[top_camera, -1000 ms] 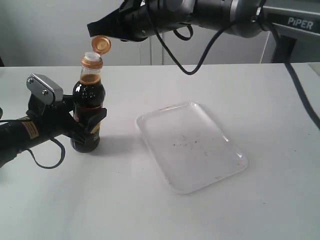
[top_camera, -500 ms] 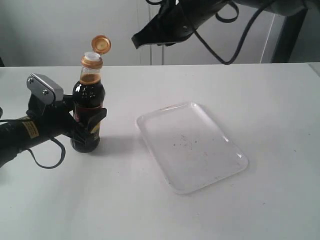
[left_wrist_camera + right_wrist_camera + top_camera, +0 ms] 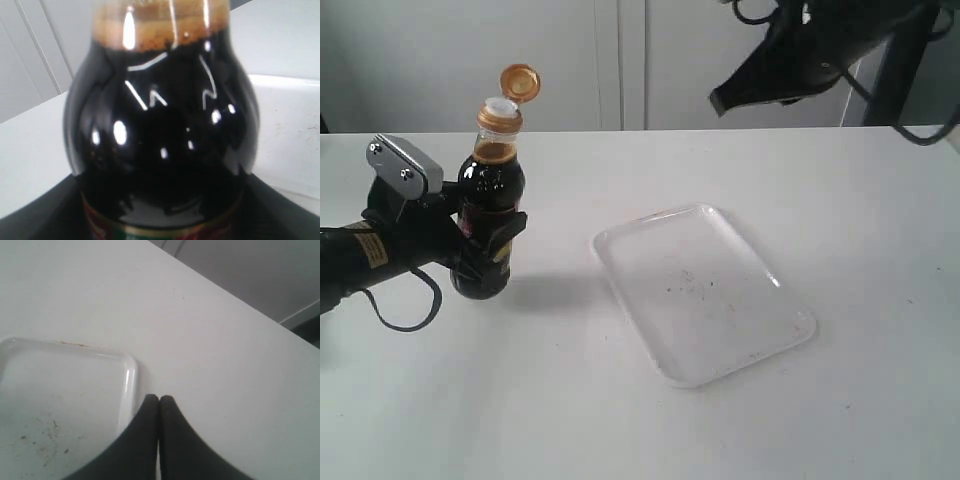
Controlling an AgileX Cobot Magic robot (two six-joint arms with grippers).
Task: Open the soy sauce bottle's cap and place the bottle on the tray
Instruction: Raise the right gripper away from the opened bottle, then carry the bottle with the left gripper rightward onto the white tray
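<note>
The soy sauce bottle point(image 3: 488, 215) stands at the left of the table, tilted slightly, its dark body filling the left wrist view point(image 3: 160, 135). Its orange-brown cap point(image 3: 519, 82) is flipped up on its hinge, with the white spout point(image 3: 501, 104) showing beneath. My left gripper point(image 3: 490, 250) is shut on the bottle's lower body. The white tray point(image 3: 705, 290) lies flat at the table's middle, apart from the bottle; its rim point(image 3: 127, 385) shows in the right wrist view. My right gripper point(image 3: 720, 100) hangs high at the upper right, fingers pressed together point(image 3: 159, 401), holding nothing.
The white table point(image 3: 820, 180) spreads around the tray. A pale wall with cabinet panels point(image 3: 620, 60) stands behind. The right arm's black cables and body point(image 3: 840, 40) hang at the top right.
The right gripper has drawn away to the right, from above the bottle to the far upper right. The left gripper has shifted the bottle slightly left and up.
</note>
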